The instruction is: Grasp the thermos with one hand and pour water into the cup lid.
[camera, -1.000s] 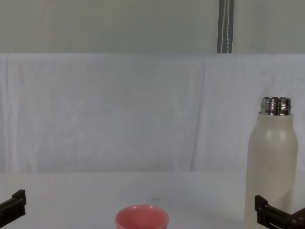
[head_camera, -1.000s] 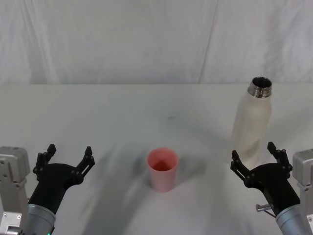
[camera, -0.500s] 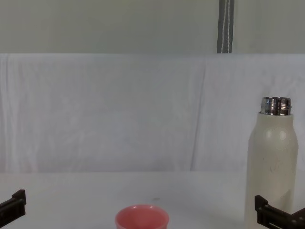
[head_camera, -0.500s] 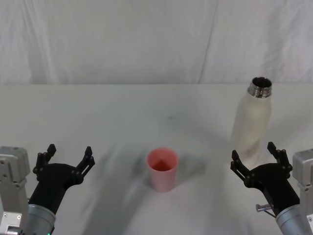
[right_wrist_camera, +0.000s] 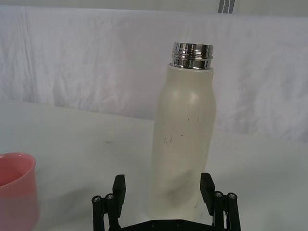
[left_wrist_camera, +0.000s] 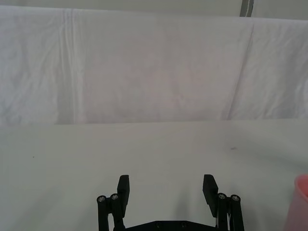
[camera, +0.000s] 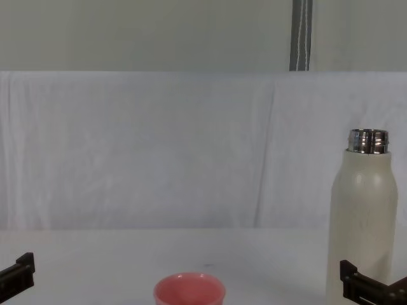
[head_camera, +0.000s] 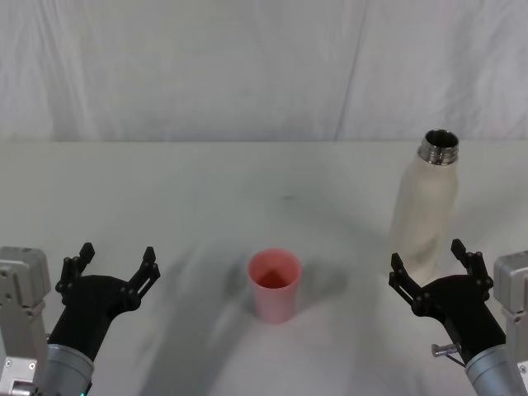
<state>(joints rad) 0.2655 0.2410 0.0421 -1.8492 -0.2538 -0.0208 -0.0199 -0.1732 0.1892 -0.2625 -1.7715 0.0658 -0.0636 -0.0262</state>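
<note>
On the white table (head_camera: 165, 190), our right gripper (head_camera: 436, 276), fingers spread, sits just short of the upright thermos (head_camera: 424, 206) at its 5 o'clock. The pink cup lid (head_camera: 275, 285) stands centre; our left gripper (head_camera: 111, 271), at the lid's 9 o'clock, is likewise spread and empty.

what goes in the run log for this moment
right gripper: open, just short of thermos | left gripper: open, parked | cup lid: upright, centre

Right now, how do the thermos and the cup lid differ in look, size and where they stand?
The thermos is cream-white with a shiny threaded steel neck; the cup lid is plain pink. The thermos stands far taller than the short, narrow cup lid. The thermos is on the table's right side, just beyond the open right gripper; the cup lid sits near the middle, between the two grippers. Both stand upright, open-topped and ungrasped on the white table.
</note>
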